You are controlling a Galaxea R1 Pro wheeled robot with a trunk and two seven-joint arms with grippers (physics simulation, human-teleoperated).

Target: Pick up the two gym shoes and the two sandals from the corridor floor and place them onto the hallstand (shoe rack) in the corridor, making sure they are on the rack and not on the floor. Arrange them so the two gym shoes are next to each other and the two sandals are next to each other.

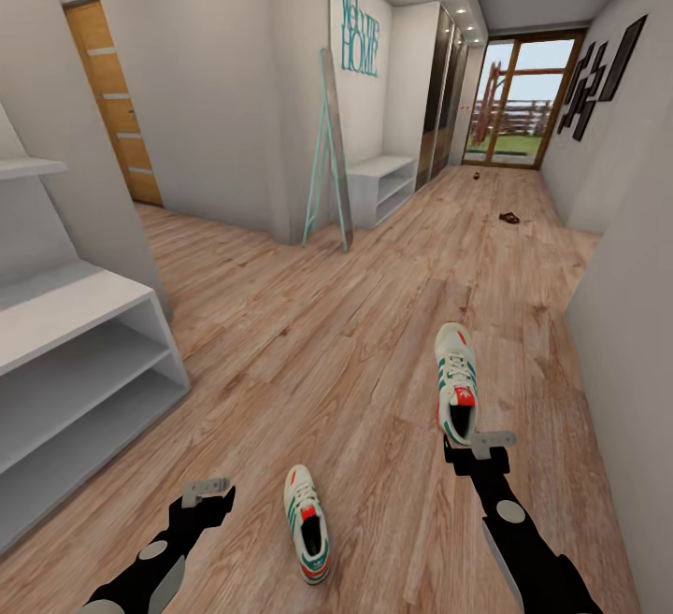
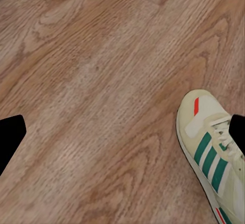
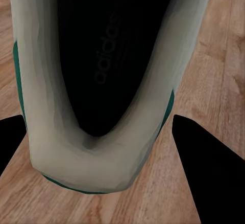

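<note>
One cream-white gym shoe with green stripes lies on the wood-plank corridor floor [image 1: 355, 334]; the other is held in my right gripper. The farther gym shoe [image 1: 456, 378] has its heel toward me, and my right gripper [image 1: 479, 447] holds it by that heel. In the right wrist view the shoe's heel opening [image 3: 97, 70] sits between the fingers [image 3: 204, 168], with floor showing on both sides, and the gripper [image 3: 102, 157] is closed on the heel. The nearer gym shoe [image 1: 307, 522] lies just right of my open, empty left gripper [image 1: 209, 491]; its toe [image 2: 206, 142] shows beside one finger [image 2: 239, 132]. Two dark sandals [image 1: 509, 217] [image 1: 475, 175] lie far down the corridor. The hallstand [image 1: 75, 380] stands at the left.
A plain white low bench [image 1: 383, 184] and a leaning mirror [image 1: 329, 156] stand against the left wall further on. A grey wall [image 1: 626, 334] runs close on the right. A glass door [image 1: 514, 109] closes the corridor's end, and a wooden door [image 1: 117, 109] is at the left.
</note>
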